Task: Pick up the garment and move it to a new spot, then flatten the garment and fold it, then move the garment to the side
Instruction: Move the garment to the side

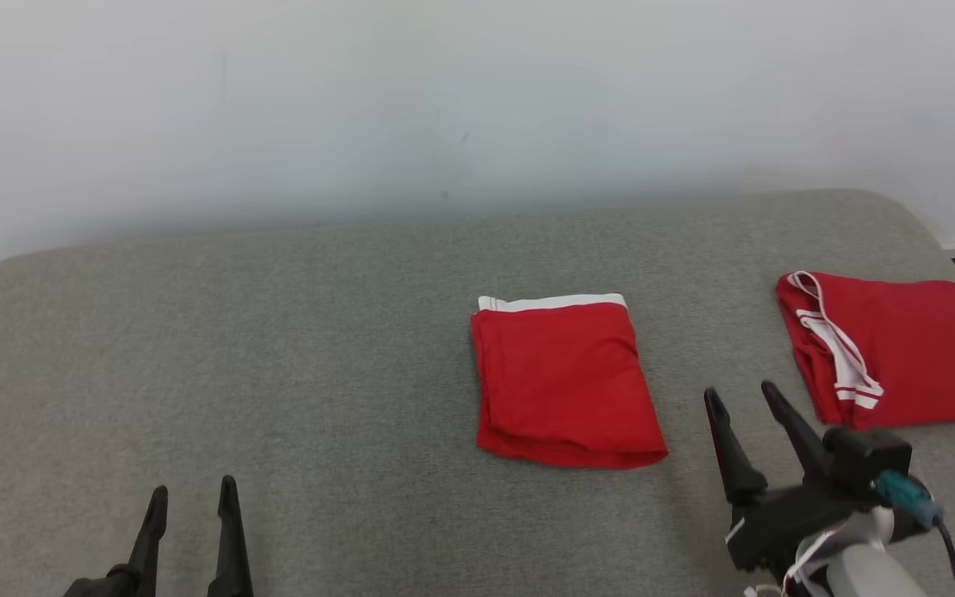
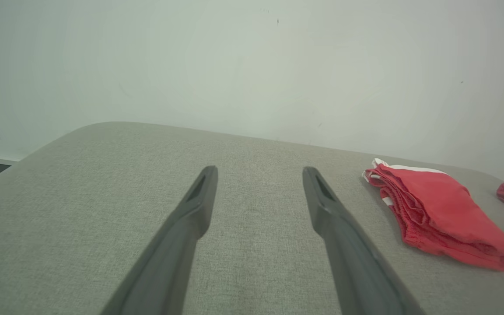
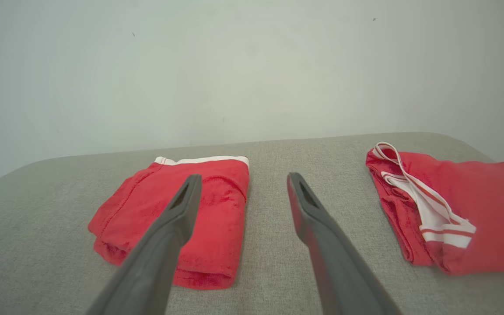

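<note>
The folded red shorts (image 1: 564,381) lie flat in the middle of the grey cushion (image 1: 278,332), white band toward the wall (image 1: 444,99), apparently folded and awaiting the shift aside. A second red garment (image 1: 900,348) with white trim lies well apart at the right edge, likely marking where finished pieces go. The right gripper (image 1: 740,391) hovers between the two, fingers spread and empty, well placed to reach the shorts. The left gripper (image 1: 193,489) hovers at the near left, fingers likewise spread, clear of the cloth.
</note>
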